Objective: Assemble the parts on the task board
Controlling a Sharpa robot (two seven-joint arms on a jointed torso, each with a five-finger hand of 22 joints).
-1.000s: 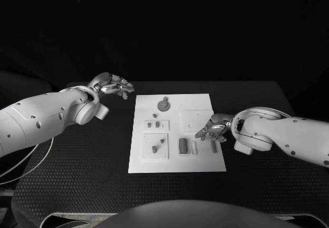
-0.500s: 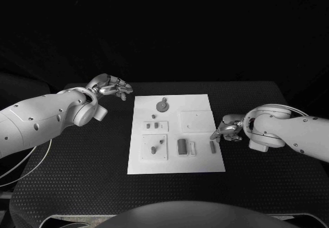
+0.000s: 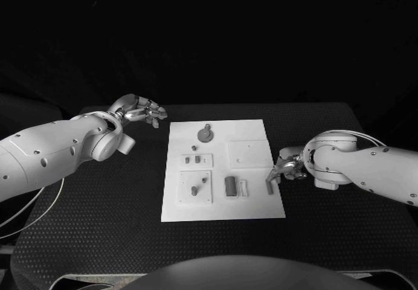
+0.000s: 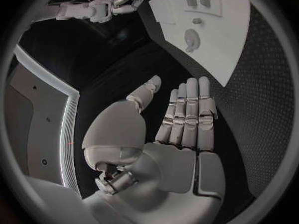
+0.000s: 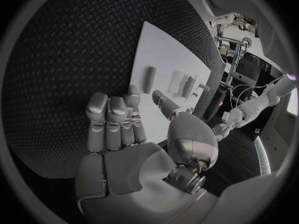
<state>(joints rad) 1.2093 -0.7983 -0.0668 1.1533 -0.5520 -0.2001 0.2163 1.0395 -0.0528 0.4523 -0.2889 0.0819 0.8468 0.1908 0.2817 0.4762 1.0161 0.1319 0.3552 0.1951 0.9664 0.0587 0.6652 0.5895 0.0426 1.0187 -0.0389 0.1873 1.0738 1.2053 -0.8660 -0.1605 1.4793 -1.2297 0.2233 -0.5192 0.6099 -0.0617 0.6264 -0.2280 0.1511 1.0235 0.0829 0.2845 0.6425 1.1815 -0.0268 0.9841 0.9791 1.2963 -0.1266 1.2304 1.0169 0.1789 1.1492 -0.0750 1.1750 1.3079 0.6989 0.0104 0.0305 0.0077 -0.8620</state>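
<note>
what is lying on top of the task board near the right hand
A small dark bar-shaped part lies flat on the task board beside the right hand. The fingers hide nothing there that I can tell.

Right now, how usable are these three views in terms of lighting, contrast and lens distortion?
Head view: dark surroundings, the white task board bright against the black table, parts legible. Left wrist view: fisheye bends the board's straight edges; the left hand is evenly lit and sharp. Right wrist view: same bending; the right hand is clear, with bright room clutter at the rim.
</note>
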